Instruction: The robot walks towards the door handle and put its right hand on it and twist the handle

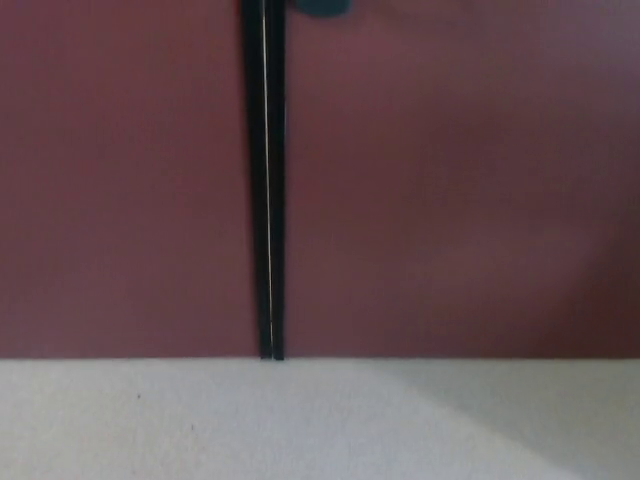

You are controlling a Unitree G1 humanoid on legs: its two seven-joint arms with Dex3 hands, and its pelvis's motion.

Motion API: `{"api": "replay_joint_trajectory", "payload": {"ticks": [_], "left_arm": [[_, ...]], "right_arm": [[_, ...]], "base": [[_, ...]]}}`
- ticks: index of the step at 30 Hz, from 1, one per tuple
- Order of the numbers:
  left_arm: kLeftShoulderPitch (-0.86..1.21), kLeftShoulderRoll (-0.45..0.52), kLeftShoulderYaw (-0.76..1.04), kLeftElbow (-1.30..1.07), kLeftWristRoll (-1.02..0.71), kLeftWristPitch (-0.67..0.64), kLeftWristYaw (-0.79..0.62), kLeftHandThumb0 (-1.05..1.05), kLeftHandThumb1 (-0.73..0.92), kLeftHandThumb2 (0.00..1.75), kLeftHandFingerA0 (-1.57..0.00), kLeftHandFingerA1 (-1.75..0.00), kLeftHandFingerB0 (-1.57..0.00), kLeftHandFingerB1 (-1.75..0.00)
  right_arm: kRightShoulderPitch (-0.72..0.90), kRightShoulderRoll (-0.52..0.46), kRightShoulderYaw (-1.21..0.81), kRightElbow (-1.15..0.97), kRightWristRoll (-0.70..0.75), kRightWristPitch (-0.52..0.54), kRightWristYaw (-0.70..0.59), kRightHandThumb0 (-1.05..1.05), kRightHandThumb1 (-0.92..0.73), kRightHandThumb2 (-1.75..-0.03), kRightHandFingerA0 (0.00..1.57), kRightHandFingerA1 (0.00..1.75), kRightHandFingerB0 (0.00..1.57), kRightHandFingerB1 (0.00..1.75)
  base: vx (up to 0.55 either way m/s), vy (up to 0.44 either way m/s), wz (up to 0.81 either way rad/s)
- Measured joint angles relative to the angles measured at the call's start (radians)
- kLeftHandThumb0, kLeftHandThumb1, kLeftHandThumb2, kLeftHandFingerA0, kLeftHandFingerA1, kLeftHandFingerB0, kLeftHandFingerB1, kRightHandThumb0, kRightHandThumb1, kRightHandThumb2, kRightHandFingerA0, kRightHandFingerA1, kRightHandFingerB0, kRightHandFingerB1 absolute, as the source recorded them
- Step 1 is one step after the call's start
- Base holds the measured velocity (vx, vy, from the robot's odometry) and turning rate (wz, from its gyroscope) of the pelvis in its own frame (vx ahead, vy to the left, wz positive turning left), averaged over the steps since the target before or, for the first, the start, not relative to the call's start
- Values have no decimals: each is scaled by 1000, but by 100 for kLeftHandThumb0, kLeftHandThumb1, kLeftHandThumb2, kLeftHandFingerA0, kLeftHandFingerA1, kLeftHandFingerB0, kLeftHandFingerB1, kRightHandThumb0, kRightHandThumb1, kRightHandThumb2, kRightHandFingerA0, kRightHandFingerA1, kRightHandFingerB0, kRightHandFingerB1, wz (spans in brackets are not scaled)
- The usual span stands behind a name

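A dark red double door point(450, 180) fills most of the head view, its two leaves meeting at a black vertical seam point(265, 180). At the very top edge, just right of the seam, a small dark shape point(320, 6) pokes into the picture; it may be the bottom of the door handle, though too little shows to be sure. Neither of my hands nor any part of my arms appears.
Pale grey floor point(200, 420) runs along the bottom up to the foot of the door. A darker shadow point(540, 420) lies across the floor at the lower right.
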Motion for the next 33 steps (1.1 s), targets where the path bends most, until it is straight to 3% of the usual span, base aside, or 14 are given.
{"api": "replay_joint_trajectory", "payload": {"ticks": [24,33], "left_arm": [[-11,11,2,-2,2,-6,-19,-30,61,58,-72,-49,-57,-43],[-23,10,9,0,2,-3,-21,-29,61,58,-72,-48,-58,-43]], "right_arm": [[-17,4,12,-6,-17,23,28,-21,-67,-59,73,52,53,41],[-35,6,10,-11,-20,22,35,-21,-66,-59,72,51,53,41]], "base": [[189,120,0],[251,-52,1]]}}
